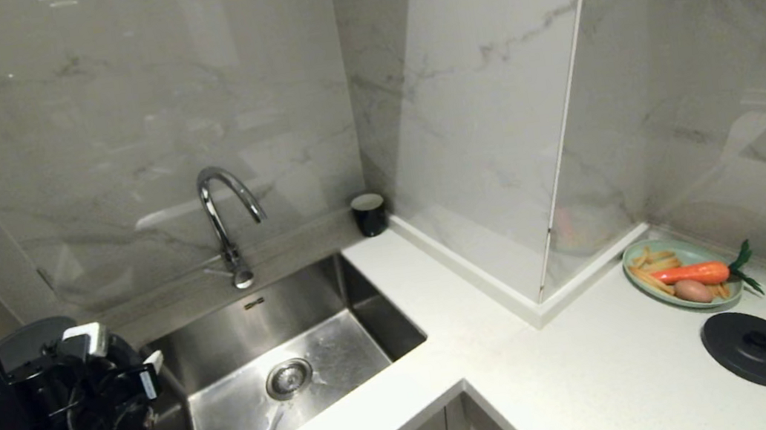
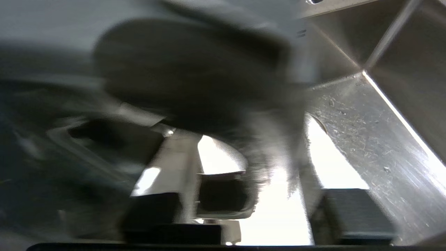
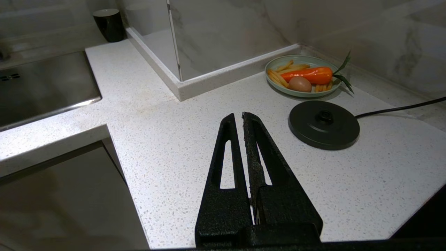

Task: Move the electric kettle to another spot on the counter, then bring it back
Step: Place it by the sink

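Left pincer (image 1: 113,373) beside the sink (image 1: 334,293), at electric kettle (image 1: 33,339).

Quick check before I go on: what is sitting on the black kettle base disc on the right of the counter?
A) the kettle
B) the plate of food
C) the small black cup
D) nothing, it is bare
D: the black base disc lies bare on the counter, its centre connector uncovered; the plate of food stands behind it.
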Controlling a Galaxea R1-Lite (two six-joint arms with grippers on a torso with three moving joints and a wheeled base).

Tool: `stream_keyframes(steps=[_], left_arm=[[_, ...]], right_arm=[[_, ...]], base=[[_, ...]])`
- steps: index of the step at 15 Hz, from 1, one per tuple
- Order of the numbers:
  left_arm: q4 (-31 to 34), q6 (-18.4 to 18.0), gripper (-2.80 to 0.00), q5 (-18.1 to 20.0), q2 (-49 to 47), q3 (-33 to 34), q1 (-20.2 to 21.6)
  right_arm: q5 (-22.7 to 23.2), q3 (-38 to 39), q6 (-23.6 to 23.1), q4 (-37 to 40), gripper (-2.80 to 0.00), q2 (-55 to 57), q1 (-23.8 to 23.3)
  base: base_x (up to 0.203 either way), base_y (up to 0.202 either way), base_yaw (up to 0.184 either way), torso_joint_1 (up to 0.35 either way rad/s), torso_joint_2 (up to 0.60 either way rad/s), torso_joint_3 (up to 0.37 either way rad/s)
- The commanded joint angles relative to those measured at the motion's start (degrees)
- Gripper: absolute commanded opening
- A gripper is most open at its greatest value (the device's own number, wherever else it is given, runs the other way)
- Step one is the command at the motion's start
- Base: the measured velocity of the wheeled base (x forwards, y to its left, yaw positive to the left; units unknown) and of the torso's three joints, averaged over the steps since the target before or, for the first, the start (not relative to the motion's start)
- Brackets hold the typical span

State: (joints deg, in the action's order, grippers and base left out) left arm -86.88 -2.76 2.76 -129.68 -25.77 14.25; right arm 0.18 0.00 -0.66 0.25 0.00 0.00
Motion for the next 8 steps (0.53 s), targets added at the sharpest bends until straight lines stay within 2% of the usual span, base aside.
stream_keyframes(steps=[1, 8], left_arm=[[-0.78, 0.03, 0.0, 0.15, 0.4, 0.27, 0.08], [-0.78, 0.12, 0.0, 0.51, 3.85, 5.22, -0.27]], right_arm=[[0.03, 0.0, -0.04, 0.01, -2.8, 0.0, 0.0], [-0.01, 0.0, -0.1, 0.01, -2.8, 0.0, 0.0]], base=[[0.0, 0.0, 0.0, 0.0, 0.0, 0.0], [0.0, 0.0, 0.0, 0.0, 0.0, 0.0]])
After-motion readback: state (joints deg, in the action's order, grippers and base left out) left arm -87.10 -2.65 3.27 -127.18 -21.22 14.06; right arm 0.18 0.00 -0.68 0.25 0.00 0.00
